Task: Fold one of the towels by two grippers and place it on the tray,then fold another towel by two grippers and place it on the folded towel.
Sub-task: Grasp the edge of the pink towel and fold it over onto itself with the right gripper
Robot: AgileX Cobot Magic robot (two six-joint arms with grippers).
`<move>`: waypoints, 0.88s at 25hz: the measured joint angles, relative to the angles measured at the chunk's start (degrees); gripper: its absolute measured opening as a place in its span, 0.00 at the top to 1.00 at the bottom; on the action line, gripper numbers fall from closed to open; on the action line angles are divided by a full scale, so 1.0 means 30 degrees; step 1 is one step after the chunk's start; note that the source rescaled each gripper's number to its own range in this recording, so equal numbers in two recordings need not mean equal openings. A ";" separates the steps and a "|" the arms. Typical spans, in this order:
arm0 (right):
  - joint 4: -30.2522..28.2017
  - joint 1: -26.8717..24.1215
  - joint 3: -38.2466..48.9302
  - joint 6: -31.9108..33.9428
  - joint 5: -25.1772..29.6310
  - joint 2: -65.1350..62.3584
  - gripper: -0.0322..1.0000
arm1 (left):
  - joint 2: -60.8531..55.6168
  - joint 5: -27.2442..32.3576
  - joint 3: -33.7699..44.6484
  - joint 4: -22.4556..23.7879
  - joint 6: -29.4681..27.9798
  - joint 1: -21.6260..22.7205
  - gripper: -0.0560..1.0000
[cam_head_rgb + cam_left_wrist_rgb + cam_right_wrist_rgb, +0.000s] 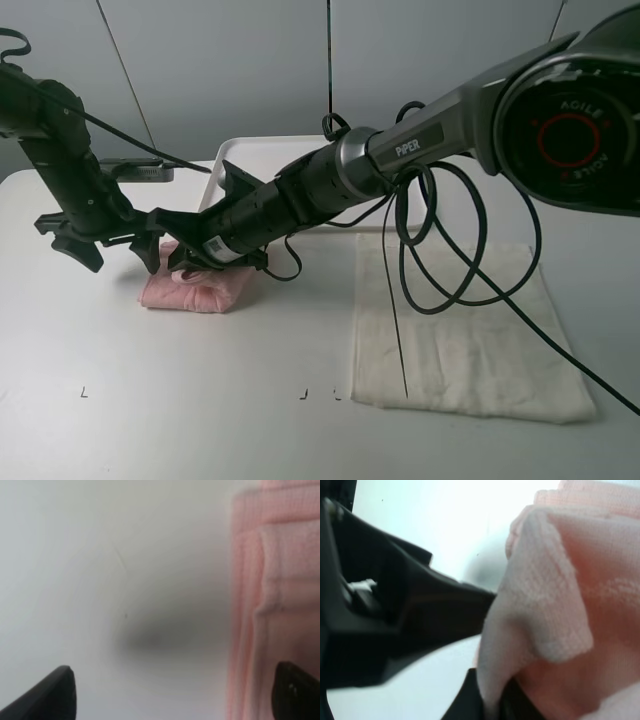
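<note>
A pink towel (200, 290) lies folded in a small bundle on the white table, left of centre. My right gripper (192, 256) reaches across the middle and is shut on the towel's upper edge; the right wrist view shows a pink fold (555, 605) pinched at the gripper (495, 702). My left gripper (115, 250) is open just left of the towel. In the left wrist view its fingertips (50, 695) stand wide apart over the table, with the towel's edge (275, 580) by one of them. A cream towel (460, 330) lies flat at the right. The white tray (262, 150) stands at the back.
Loose black cables (440, 260) hang from the right arm over the cream towel's far part. The left gripper's black body (395, 615) is close beside the right gripper. Small black marks (305, 395) sit near the table's front.
</note>
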 joint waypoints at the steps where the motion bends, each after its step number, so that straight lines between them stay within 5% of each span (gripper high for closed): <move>1: -0.0046 0.0000 0.0000 0.0000 0.0000 0.0000 0.97 | 0.0000 0.0295 -0.0445 0.0000 0.0150 0.0000 0.00; 13: -0.0256 0.0000 0.0000 0.0298 -0.0064 0.0000 0.96 | -0.0525 0.3605 -0.6217 0.0000 0.1031 0.0188 0.00; 18: 0.1570 0.0060 0.0000 0.0298 -0.0378 0.0000 0.74 | -0.0525 0.4440 -0.7467 0.0000 0.1449 0.0188 0.00; 22: 0.2552 0.0615 -0.0086 -0.0833 -0.0614 0.0000 0.71 | -0.0525 0.4592 -0.7765 -0.0201 0.1753 0.0188 0.00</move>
